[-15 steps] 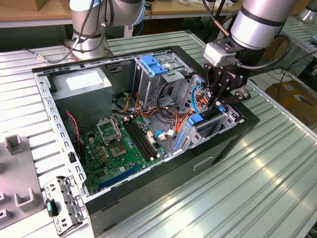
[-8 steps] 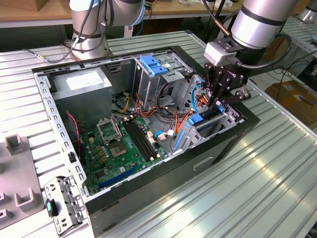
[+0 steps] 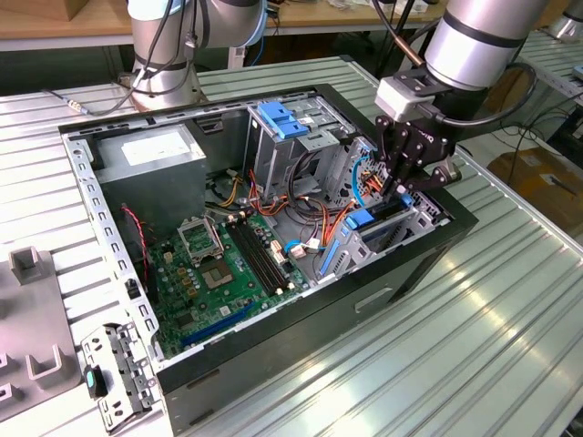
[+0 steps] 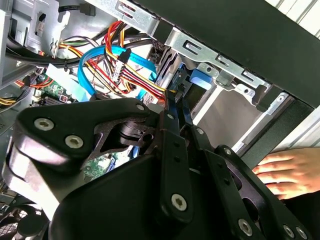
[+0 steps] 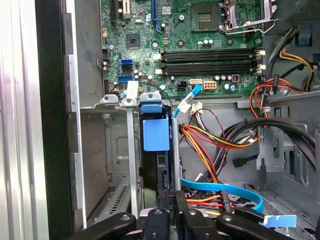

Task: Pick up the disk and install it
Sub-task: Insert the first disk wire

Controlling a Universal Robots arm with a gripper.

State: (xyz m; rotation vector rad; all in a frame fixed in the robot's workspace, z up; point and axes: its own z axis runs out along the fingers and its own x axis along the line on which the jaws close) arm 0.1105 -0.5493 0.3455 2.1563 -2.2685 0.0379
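- One gripper [image 5: 172, 220] low inside the computer case [image 3: 401, 291]; fingers together, clamped on the disk's [image 5: 156, 135] edge.
- Disk stands upright in its bay, straight ahead of the fingertips.
- Motherboard [image 5: 200, 45] beyond the bay.
- Hand [image 4: 290, 172] resting outside the case.

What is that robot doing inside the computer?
The robot arm's gripper is reaching down into the open computer case, at the drive bay near one corner. It is shut on the disk, which stands on edge in the metal slot with its blue rail showing, so the disk looks partly slid in. A person's hand rests on the outside of the case. The green motherboard lies nearby, among coloured cables.
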